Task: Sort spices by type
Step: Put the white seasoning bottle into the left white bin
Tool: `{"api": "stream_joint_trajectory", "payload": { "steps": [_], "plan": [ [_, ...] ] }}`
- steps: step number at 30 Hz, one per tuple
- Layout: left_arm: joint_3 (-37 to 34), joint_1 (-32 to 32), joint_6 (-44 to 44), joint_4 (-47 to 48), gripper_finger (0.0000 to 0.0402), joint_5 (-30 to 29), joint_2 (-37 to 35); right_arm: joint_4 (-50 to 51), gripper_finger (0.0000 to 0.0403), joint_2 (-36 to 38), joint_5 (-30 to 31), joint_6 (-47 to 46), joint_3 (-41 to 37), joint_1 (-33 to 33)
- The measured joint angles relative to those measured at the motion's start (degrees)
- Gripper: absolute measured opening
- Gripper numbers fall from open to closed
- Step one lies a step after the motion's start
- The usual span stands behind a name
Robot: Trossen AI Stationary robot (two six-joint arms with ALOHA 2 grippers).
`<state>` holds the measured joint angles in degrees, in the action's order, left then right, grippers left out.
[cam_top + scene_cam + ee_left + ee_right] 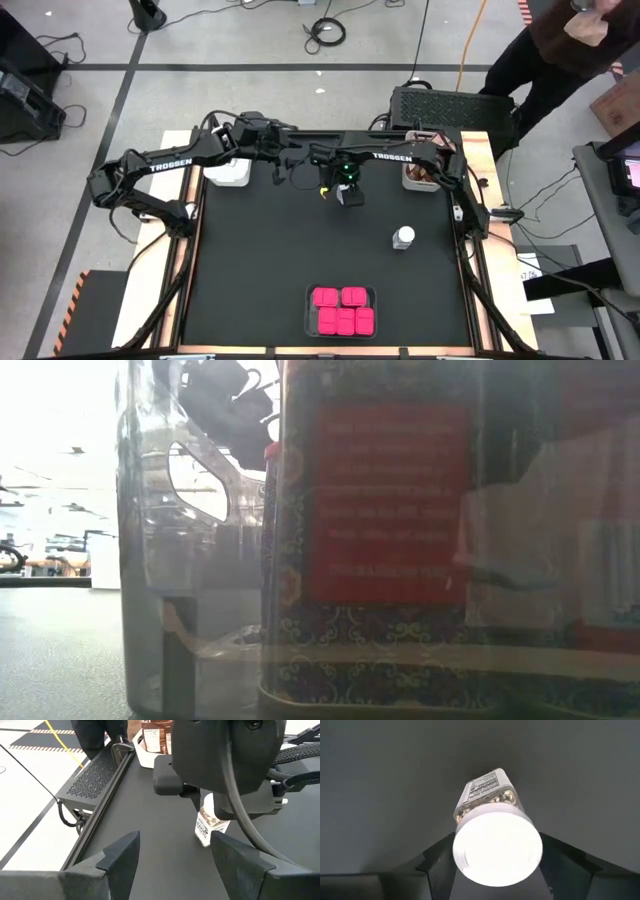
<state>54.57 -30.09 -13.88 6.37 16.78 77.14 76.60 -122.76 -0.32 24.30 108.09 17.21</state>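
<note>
My right gripper (348,194) is at the middle of the table's far half, shut on a clear jar with a round white lid (497,847). The left wrist view shows the same jar (209,824) below the right gripper. My left gripper (172,860) is open just left of it (285,165) and touches nothing. A second clear jar (403,238) stands on its base to the right. Several pink boxes (341,310) sit in a clear tray near the near edge. Brown packets (420,177) sit in a tray at the far right. My right gripper holds the clear jar at its lid end (470,835), pinched between the two fingers (437,862), which come from above and point down. The jar's body (204,831) hangs below the fingers, slightly tilted. Whether its base touches the table cannot be told.
A white tray (228,172) sits at the far left corner beside my left arm. The clear tray's wall (160,560) and a pink box's label (385,500) fill the low view. A person (560,40) stands beyond the far right corner. Bare black mat (250,260) lies left of centre.
</note>
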Motion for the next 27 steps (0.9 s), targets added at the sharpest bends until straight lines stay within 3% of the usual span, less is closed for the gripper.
{"api": "stream_joint_trajectory", "payload": {
  "steps": [8,19,23,27],
  "plan": [
    [0.0,-0.3,0.0,0.4,0.0244,0.9,0.0,-0.6,0.0274,0.5,0.0,1.9,0.1,0.0],
    [0.0,-0.3,0.0,0.7,0.0244,1.0,-1.3,9.0,0.0279,0.8,-3.4,0.6,11.7,0.1],
    [0.0,-0.3,0.0,0.8,0.0244,1.0,-3.1,11.6,0.0279,4.7,-5.7,-1.1,12.0,1.3],
    [0.0,0.0,0.0,0.9,0.0244,2.4,-3.6,9.5,0.0279,13.6,-5.7,-3.4,7.4,2.7]
  ]
}}
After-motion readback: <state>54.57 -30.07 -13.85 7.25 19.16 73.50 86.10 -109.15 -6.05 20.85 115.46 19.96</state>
